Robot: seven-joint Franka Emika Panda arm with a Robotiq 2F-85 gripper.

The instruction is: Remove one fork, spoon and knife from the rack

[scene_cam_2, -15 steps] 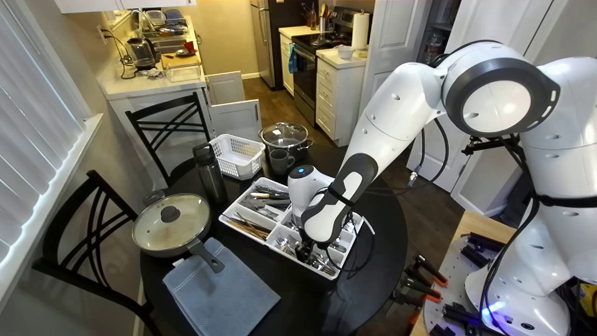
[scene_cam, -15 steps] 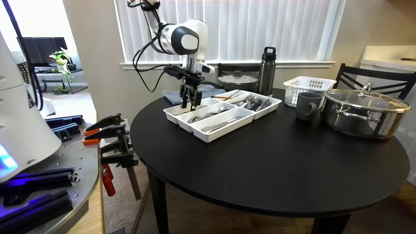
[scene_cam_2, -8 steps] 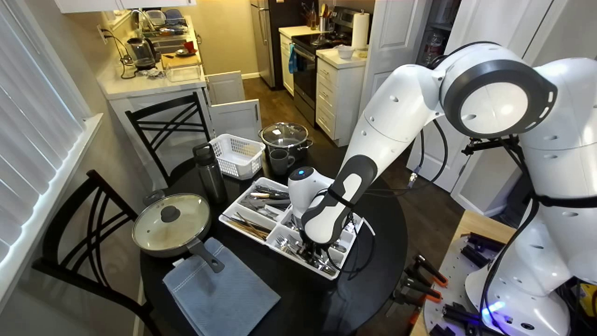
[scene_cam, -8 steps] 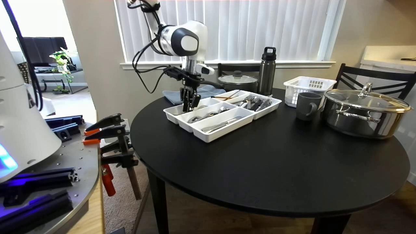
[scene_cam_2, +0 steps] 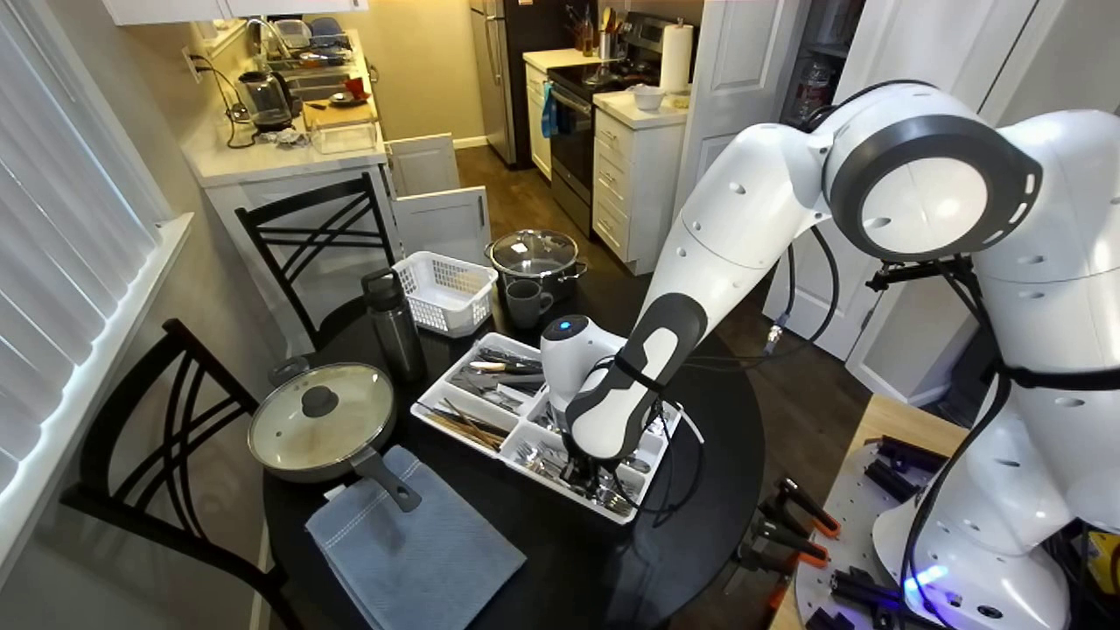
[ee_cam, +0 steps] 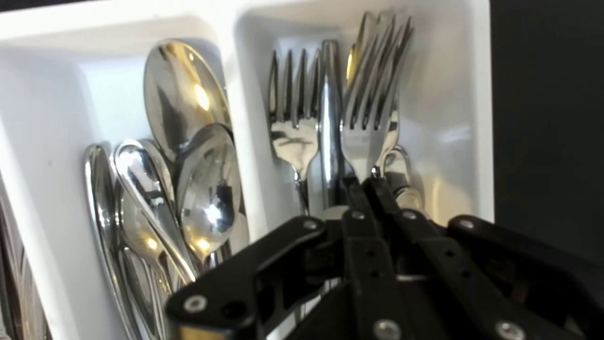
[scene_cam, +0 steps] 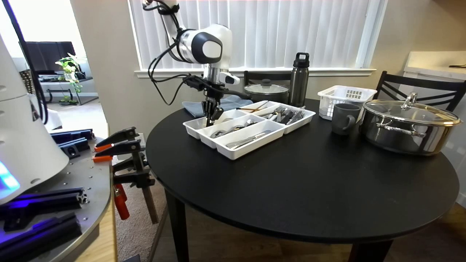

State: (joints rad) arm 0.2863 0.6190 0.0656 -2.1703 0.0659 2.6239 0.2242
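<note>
The rack (scene_cam: 260,143) is a white divided tray on the black table, full of cutlery. My gripper (ee_cam: 362,183) is down in the compartment of forks, its fingertips closed around the neck of a silver fork (ee_cam: 361,141) whose tines point away from the jaws. Most of that fork's handle is hidden beneath the gripper. A spoon (ee_cam: 210,193) with a rounded bowl lies among others one compartment over. Long slim silver pieces (scene_cam: 247,140) fill the near compartment, though I cannot tell whether the knife is one of them. In an exterior view the gripper (scene_cam: 209,123) points down.
Another fork (ee_cam: 295,137) lies close beside the gripped one, with more cutlery under both. Compartment walls (ee_cam: 238,123) rise around the jaws. On the table are a blue cloth (scene_cam_2: 411,542), a lidded pan (scene_cam_2: 324,420), a bottle (scene_cam_2: 394,328), a white basket (scene_cam_2: 446,293), a mug (scene_cam: 344,118) and a pot (scene_cam: 406,127).
The gripper has lowered a little into the fork compartment and its fingers have come together. The tray and the other objects stand where they were.
</note>
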